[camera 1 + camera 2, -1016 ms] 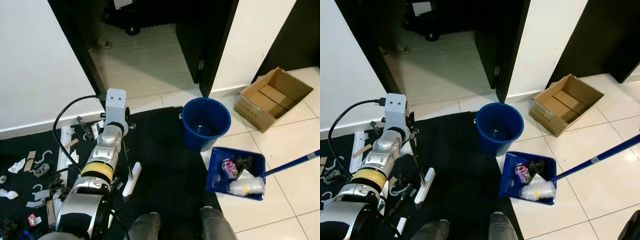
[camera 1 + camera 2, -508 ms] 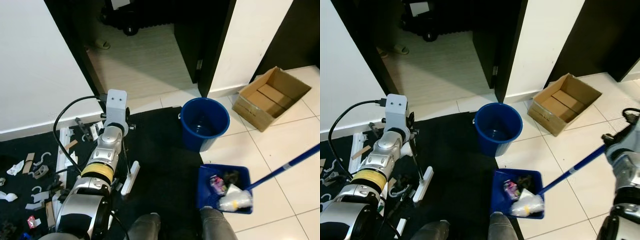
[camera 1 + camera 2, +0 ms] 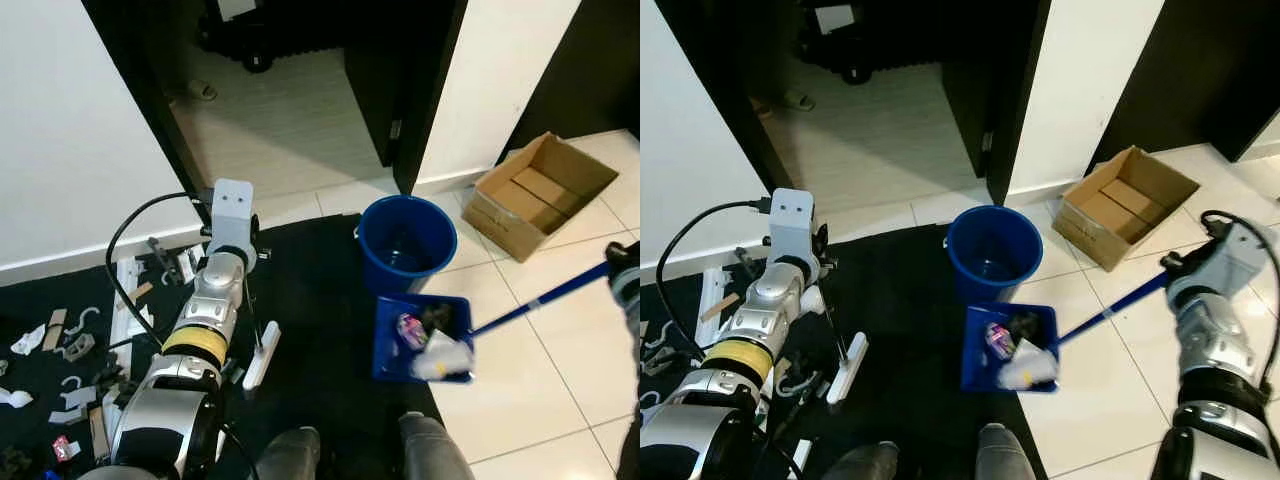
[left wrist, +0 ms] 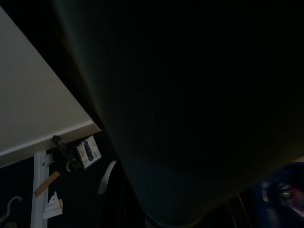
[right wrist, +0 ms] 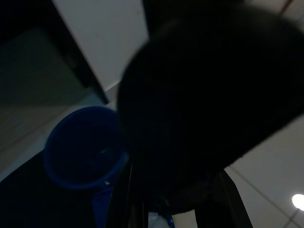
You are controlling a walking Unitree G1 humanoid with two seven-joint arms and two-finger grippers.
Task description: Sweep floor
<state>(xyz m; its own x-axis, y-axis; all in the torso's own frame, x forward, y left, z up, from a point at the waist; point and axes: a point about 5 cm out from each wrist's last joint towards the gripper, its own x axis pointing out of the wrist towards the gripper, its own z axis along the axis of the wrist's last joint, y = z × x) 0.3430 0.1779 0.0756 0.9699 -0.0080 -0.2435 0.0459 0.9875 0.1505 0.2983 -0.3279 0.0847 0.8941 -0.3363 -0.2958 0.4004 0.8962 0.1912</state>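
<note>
A: Where is the dustpan (image 3: pixel 1008 348)?

B: Lower middle of the frame, just below the blue bucket (image 3: pixel 994 249), right where the black mat meets the white floor tiles. It carries a crumpled clear wrapper and some small scraps.

A: How will it handle?

B: Light, I judge, but its long blue handle (image 3: pixel 1108 308) makes it tippy; the loose trash can slide off the open edge if it tilts early. Best gripped high on the handle and kept level until it is over the bucket.

A: And the hands?

B: The right hand (image 3: pixel 1177 264) sits at the handle's far end, mid right; its fingers are closed around it. The left hand (image 3: pixel 232 250) is at centre left over a thin rod ending in a white bar (image 3: pixel 262 356); its grip is hidden.

A: Anything else?

B: A cardboard box (image 3: pixel 1124 204) upper right, litter (image 3: pixel 70 340) lower left.
</note>
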